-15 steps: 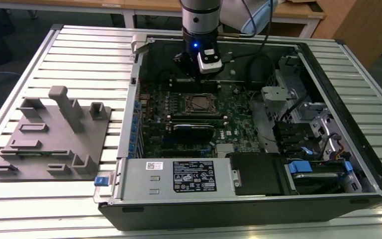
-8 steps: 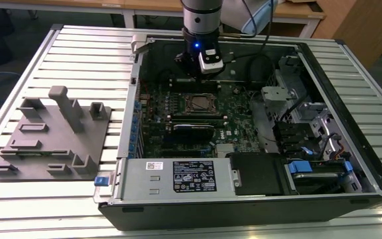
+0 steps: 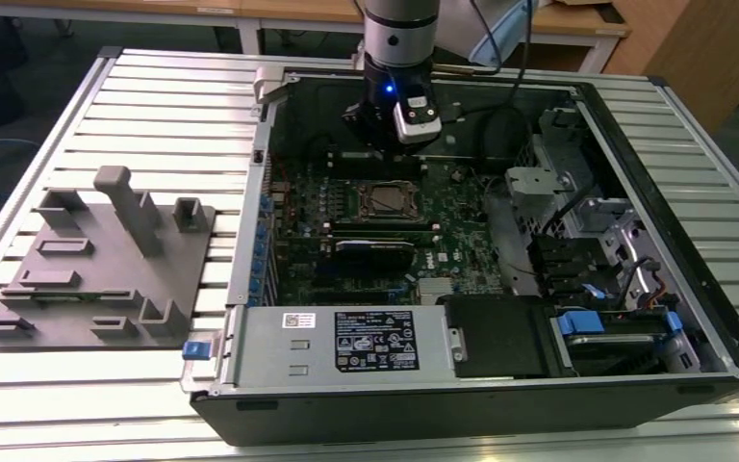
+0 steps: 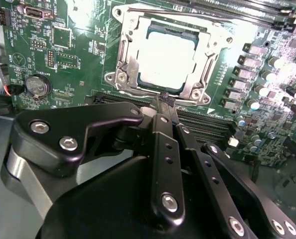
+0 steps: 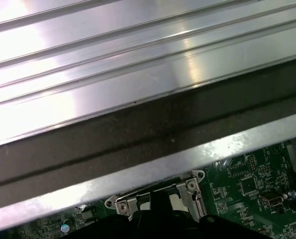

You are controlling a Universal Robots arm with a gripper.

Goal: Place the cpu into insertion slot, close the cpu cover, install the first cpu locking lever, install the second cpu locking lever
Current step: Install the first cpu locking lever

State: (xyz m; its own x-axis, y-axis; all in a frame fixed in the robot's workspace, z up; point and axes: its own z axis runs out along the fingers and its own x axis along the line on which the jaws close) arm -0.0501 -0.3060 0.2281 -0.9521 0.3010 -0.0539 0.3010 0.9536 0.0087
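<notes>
The black gripper (image 4: 166,99), fingers pinched together and seemingly empty, hovered beside the square silvery metal cpu cover (image 4: 163,55); a drifting tip could scrape the dull silver-grey square cpu (image 4: 169,59).

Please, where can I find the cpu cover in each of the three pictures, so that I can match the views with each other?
Exterior view: the cpu cover lies on the green motherboard, below the hand.
Second wrist view: the silvery frame is closed around the cpu, just beyond the shut fingertips.
First wrist view: its silvery edge sits beside the case wall.
Shared landmark: the green motherboard.
</notes>
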